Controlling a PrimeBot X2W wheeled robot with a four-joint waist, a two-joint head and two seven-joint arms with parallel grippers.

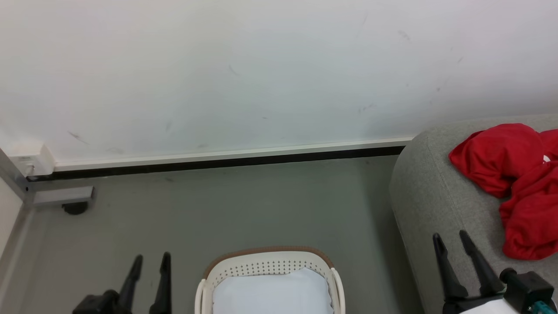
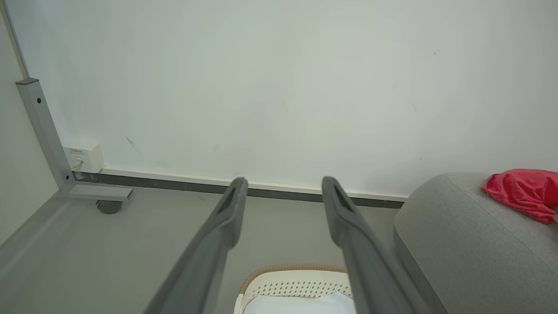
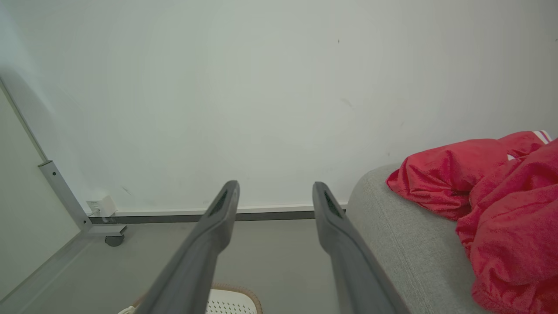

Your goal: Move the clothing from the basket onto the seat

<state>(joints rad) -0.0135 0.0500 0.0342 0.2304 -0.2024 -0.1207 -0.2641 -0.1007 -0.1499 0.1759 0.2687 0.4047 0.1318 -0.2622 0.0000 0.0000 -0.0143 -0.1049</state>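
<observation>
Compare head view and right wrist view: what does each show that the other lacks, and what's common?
Head view adds: the left gripper, open, left of the basket, and the pale liner inside it, with no red in the part that shows.
Right wrist view adds: a striped trim edge on the clothing, and the finger pads of the right gripper up close.
Both: right gripper open, clothing lying on the seat, basket rim, wall, caster.
</observation>
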